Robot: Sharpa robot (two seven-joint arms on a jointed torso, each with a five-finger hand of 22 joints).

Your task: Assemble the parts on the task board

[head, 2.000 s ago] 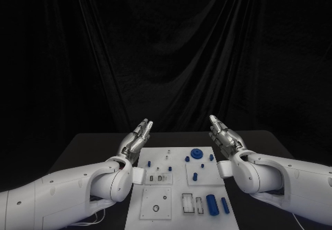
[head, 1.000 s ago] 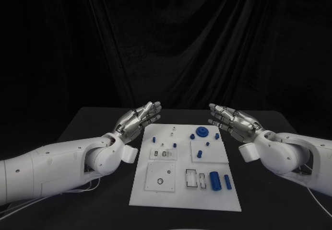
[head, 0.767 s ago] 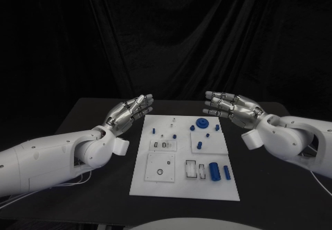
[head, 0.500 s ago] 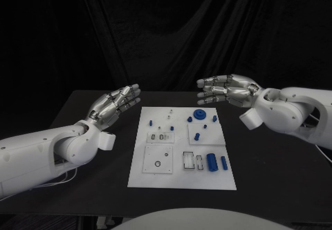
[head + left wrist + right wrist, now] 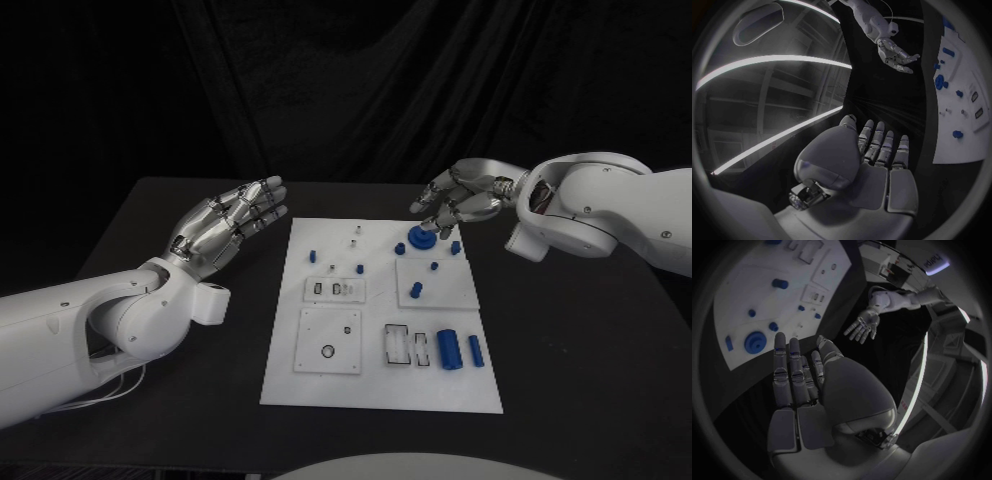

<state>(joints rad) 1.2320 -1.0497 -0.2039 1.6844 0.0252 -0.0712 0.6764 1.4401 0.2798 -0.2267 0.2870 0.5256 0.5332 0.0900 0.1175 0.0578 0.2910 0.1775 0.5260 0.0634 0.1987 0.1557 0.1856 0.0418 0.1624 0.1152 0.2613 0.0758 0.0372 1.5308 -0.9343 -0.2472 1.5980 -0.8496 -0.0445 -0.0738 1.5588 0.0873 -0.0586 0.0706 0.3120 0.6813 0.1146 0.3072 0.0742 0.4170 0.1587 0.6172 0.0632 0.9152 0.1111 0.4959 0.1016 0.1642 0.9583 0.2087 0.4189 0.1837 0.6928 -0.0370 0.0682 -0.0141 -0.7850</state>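
Observation:
The white task board [image 5: 382, 390] lies in the middle of the black table. A blue gear [image 5: 420, 238] sits at its far end with several small blue pegs [image 5: 415, 290] around it. A thick blue cylinder [image 5: 447, 350] and a slim blue pin [image 5: 475, 348] lie near the right edge. My right hand [image 5: 459, 197] hovers well above the gear, fingers pointing down, holding nothing. In the right wrist view its fingers [image 5: 792, 370] stretch straight toward the gear [image 5: 755, 342]. My left hand [image 5: 231, 225] is raised to the left of the board, palm open and empty.
Rectangular slots [image 5: 392, 341] and a square plate with a small ring [image 5: 329, 351] take up the board's near half. Bare black table [image 5: 577, 340] surrounds the board. A dark curtain hangs behind the table.
My right hand has come down and in from a raised pose to well above the blue gear. My left hand stays raised and open beside the board. The head camera has shifted.

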